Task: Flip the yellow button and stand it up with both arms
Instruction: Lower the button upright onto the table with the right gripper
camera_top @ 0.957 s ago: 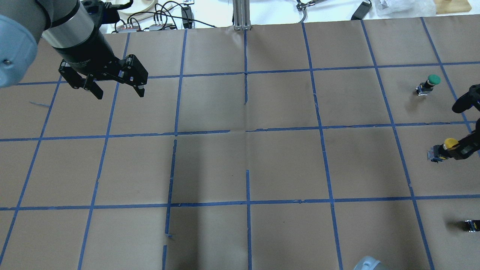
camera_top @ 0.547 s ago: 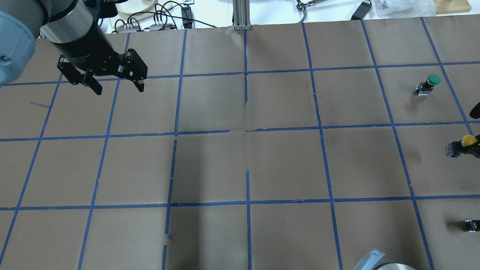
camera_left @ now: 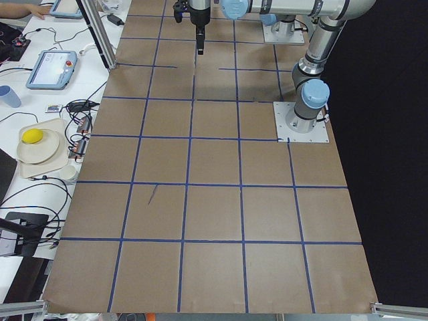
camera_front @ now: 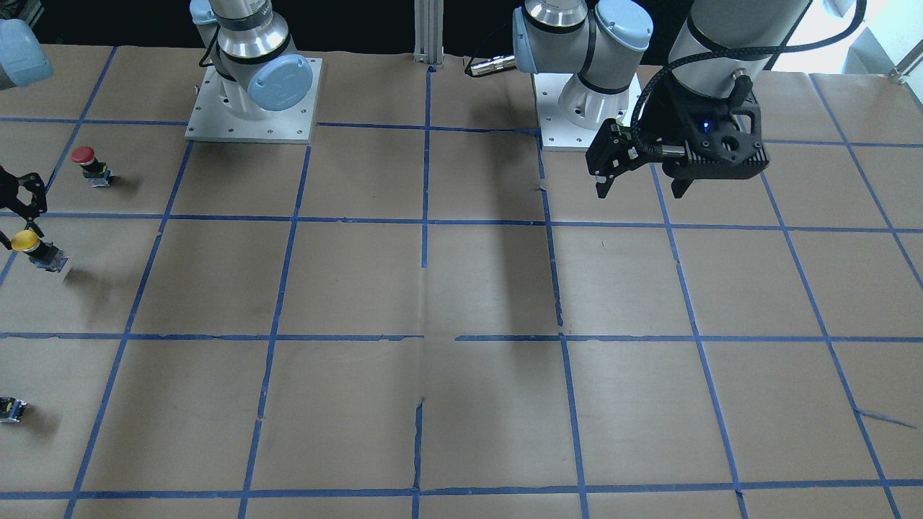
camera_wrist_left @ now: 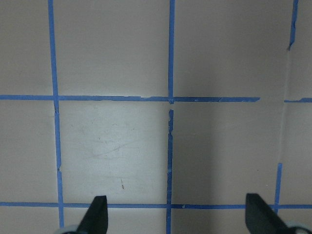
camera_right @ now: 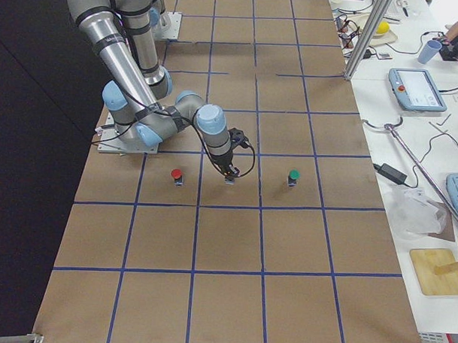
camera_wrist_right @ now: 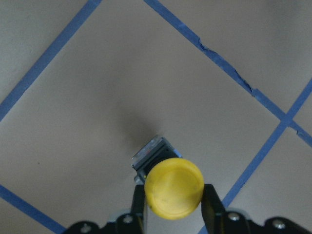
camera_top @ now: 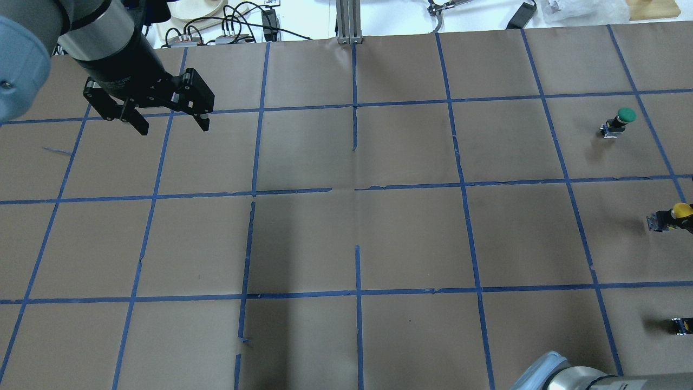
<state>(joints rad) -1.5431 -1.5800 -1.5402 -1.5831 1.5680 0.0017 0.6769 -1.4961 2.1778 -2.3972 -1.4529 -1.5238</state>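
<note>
3 buttons in row at table right end, row running away from robot: near button first, mid button next, far button toward operators' side. Mid button between right gripper fingers. Left gripper above table left half, well apart from all buttons. Post between right base and left base at robot-side edge.

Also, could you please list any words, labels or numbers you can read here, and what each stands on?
None can be read.
Wrist of the left gripper: faint white print, too blurred.
Screen of the teach pendant: too small to read.
Cap of the yellow button: no marking shows.
</note>
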